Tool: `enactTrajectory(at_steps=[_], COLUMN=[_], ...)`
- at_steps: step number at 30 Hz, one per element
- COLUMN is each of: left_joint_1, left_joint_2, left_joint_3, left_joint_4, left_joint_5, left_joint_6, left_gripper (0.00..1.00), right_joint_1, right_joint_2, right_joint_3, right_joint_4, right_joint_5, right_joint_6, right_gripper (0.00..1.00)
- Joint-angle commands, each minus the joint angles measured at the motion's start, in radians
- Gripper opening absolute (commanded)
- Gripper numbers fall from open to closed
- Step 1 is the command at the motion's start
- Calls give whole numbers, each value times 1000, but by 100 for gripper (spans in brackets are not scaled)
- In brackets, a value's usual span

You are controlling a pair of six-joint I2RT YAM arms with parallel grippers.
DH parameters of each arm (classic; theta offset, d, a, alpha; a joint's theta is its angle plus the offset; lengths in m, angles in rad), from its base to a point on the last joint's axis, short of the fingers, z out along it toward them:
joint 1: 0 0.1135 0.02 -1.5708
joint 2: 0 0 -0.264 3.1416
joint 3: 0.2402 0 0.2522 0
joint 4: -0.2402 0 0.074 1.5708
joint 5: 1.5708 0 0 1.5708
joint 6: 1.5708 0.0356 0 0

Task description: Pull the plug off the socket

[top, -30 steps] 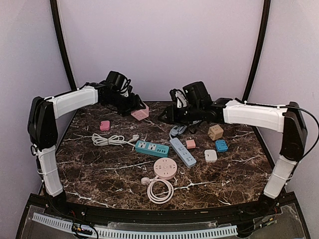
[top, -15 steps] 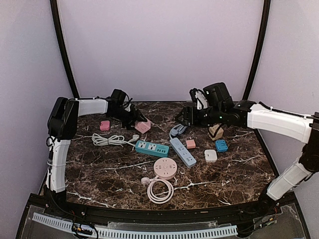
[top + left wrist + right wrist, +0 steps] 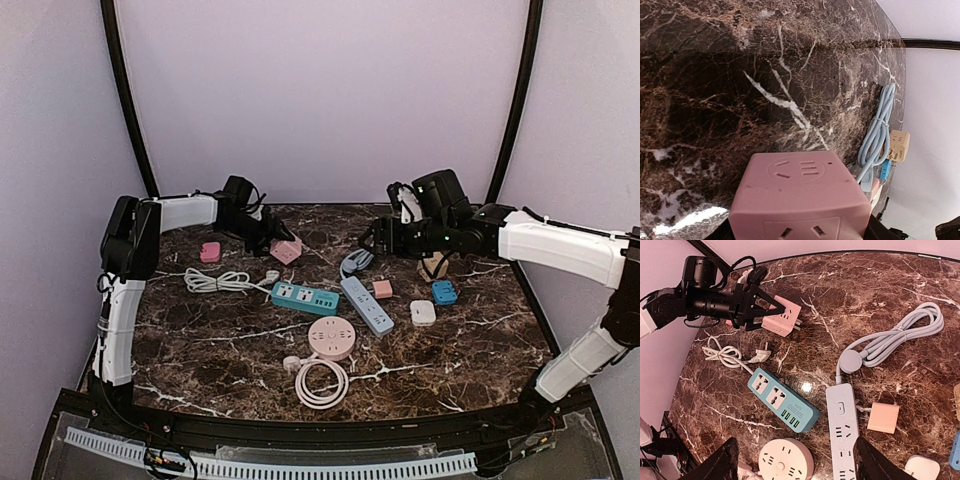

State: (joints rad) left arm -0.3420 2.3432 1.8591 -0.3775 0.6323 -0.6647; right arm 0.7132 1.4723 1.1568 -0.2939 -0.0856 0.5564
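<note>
My left gripper (image 3: 268, 238) is opening around a pink cube socket (image 3: 287, 250) at the back left of the marble table, low over its surface. The left wrist view shows the cube (image 3: 800, 195) filling the space between the jaws. The right wrist view shows it (image 3: 782, 315) with metal prongs sticking out on its right side. My right gripper (image 3: 385, 238) is open and empty, hovering above the table; it looks down (image 3: 795, 442) on a teal power strip (image 3: 782, 399) and a blue-grey power strip (image 3: 844, 432). No plug is seated in either strip.
A round pink strip (image 3: 331, 338) with a coiled cord (image 3: 320, 383) lies near the front. A white cable (image 3: 225, 281), small pink adapter (image 3: 210, 251), peach adapter (image 3: 382, 289), beige cube (image 3: 433, 265), blue adapter (image 3: 444, 292) and white adapter (image 3: 423, 313) are scattered around.
My left arm has folded back and brought the pink cube down and slightly forward. My right arm has drawn back to the right, away from the cube, and is empty.
</note>
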Motion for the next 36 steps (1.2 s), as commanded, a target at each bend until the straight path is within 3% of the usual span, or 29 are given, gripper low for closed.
enactTrajectory(at_steps=[1,10,15,25,33,36], left_joint_1=[9,14,18,18,17,18], left_joint_2=[-2,-2,0,-10,-38,-58], left_joint_3=[42,98,130,166,179,186], left_joint_4=[-81,-161,-223,-364,-371,-369], left_joint_5=[-33,-107,-186,-348,-380,-394], left_joint_6=[58,109,146,237,260,272], left_gripper=[69,90,90,79,80,82], right_joint_1=[-7,-8,-9,-12,-19,-26], right_joint_2=[-12,-16,-15,-3,5,4], right_joint_3=[-11,-13,-15,-14,-13,-14], right_joint_4=[6,2,2,8,12,10], right_joint_5=[5,9,10,8,4,7], right_joint_6=[-3,-6,-5,-4,-7,-11], right_gripper=[76,77,77,77,78,83])
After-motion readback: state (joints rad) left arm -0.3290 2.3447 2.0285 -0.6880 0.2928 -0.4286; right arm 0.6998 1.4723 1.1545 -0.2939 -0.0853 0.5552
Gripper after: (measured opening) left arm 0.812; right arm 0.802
